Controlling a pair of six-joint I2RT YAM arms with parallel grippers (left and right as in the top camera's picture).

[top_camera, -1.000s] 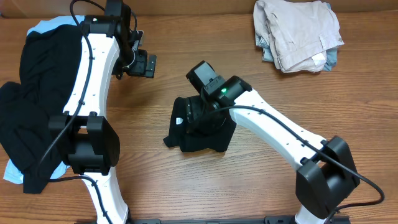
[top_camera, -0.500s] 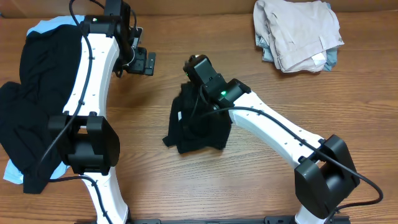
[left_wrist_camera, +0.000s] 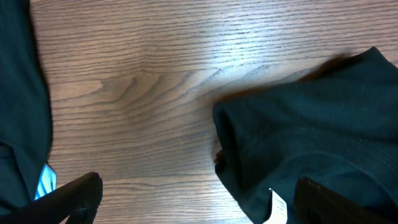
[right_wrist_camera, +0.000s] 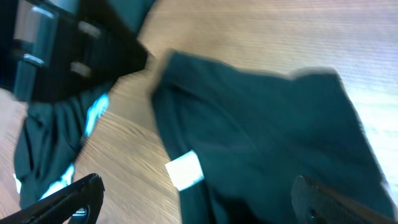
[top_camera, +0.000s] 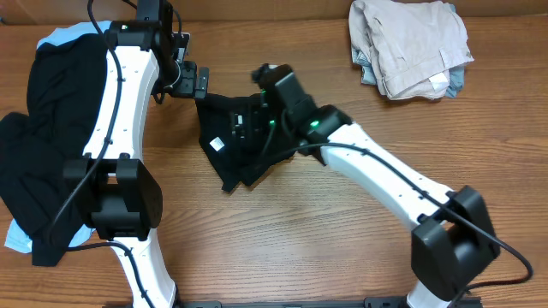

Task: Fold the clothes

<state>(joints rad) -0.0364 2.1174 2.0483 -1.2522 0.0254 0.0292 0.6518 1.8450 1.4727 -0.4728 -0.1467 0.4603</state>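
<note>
A black shirt with a small white label lies crumpled on the wooden table between the two arms. My right gripper hovers over its right part. In the right wrist view the gripper is open, the shirt and its label lying blurred below. My left gripper sits at the shirt's upper left corner. From the left wrist, that gripper is open, with the shirt's edge under its right finger.
A heap of black clothes over a light blue one lies at the left edge. A stack of folded beige clothes sits at the back right. The left arm's gripper shows at the right wrist view's top left.
My right gripper swung up and to the left, pulling the bunched black shirt with it, then opened. The shirt now lies spread further left, reaching the left gripper.
</note>
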